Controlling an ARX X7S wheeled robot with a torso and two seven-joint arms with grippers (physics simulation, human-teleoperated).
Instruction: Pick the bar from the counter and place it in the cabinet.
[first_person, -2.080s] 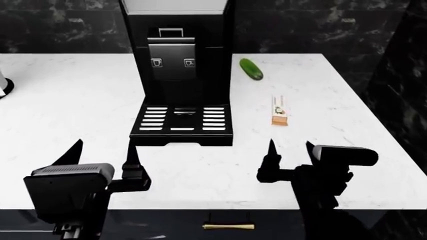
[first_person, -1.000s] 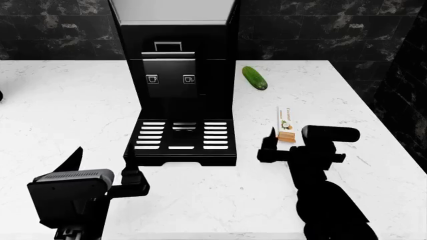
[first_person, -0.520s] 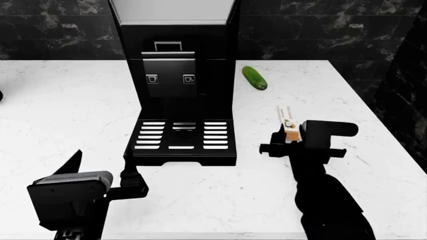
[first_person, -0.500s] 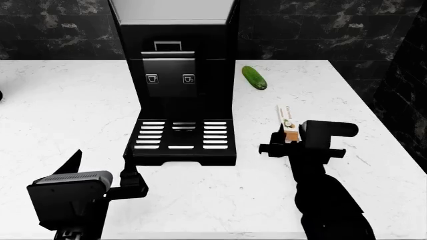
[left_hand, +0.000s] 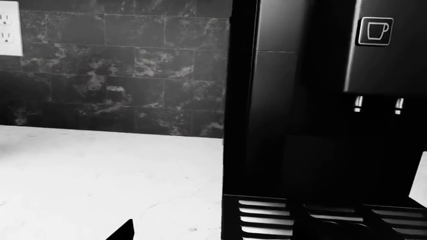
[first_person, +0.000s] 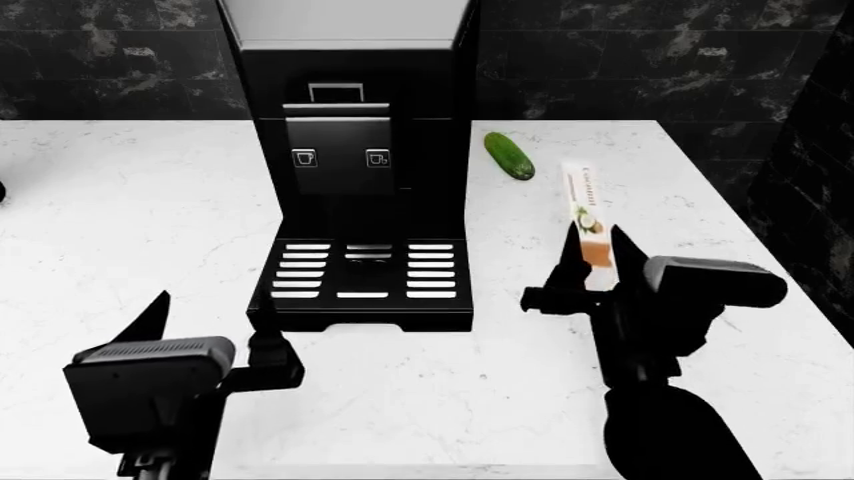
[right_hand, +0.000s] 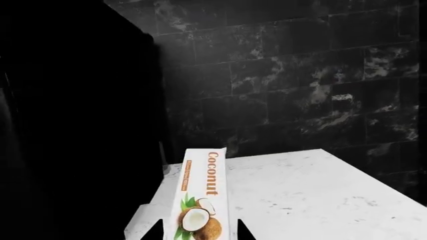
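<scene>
The bar (first_person: 583, 205), a white wrapper with a coconut picture and an orange-brown end, is held off the counter (first_person: 134, 220) in my right gripper (first_person: 594, 262), which is shut on its near end. The bar points up and away from the gripper. In the right wrist view the bar (right_hand: 203, 195) runs out between the two fingertips (right_hand: 155, 232), the word "Coconut" showing. My left gripper (first_person: 207, 325) is open and empty over the counter's front left, beside the coffee machine's drip tray (first_person: 360, 270). The cabinet is out of view.
A tall black coffee machine (first_person: 360, 150) stands at the middle back, close to the left of the held bar. A green cucumber (first_person: 509, 155) lies behind the bar. A dark panel (first_person: 814, 150) rises at the counter's right edge. A black tiled wall (right_hand: 300, 90) is behind.
The bar lay on the counter with my right gripper coming down around it; now the gripper holds it and has raised it, far end tipped up. The left arm has barely moved.
</scene>
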